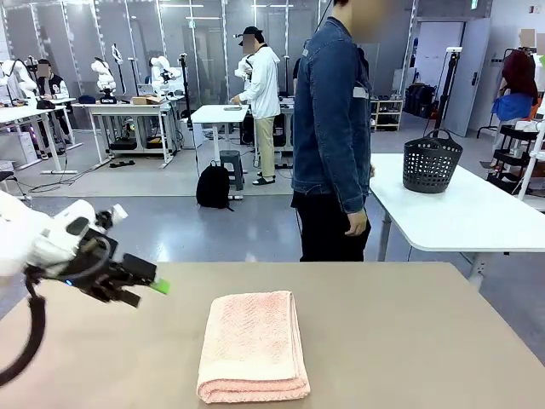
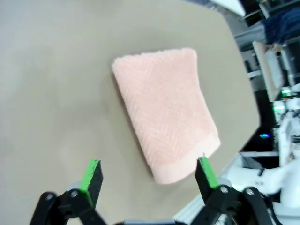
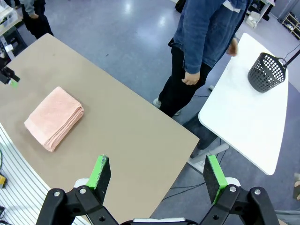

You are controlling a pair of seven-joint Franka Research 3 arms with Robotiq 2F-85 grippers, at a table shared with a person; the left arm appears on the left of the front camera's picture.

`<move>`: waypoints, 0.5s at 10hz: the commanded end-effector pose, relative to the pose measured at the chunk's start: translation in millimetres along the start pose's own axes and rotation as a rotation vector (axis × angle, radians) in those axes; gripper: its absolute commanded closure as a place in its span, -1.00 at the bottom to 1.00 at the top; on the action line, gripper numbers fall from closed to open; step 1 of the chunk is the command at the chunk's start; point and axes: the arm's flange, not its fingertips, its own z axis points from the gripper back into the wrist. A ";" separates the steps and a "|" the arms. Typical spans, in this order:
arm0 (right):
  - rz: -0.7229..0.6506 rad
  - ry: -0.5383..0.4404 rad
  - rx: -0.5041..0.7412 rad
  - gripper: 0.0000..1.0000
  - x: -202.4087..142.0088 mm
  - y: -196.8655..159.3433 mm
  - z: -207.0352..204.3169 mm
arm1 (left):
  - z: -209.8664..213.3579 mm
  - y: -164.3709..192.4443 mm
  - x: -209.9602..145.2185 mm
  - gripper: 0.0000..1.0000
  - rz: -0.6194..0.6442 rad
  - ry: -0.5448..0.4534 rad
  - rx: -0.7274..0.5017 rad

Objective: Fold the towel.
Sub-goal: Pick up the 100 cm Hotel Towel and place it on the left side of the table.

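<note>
Salmon-pink herringbone towel (image 1: 254, 345) on a tan table (image 1: 409, 341); black basket (image 1: 432, 162) at two o'clock, on white.

One towel (image 1: 254, 345) — one basket (image 1: 432, 162) — two tables (image 1: 409, 341)

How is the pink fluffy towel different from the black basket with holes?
The pale salmon-pink terry towel lies flat and folded on the tan table; the black perforated plastic basket stands upright on the white table. The towel is soft cloth with a zigzag texture; the basket looks stiff, with a handle. Neither is being touched.
</note>
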 end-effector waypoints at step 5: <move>0.002 0.010 -0.001 -1.00 -1.2 0.6 -0.5 | -71.2 21.0 -8.5 -1.00 0.034 0.042 -0.061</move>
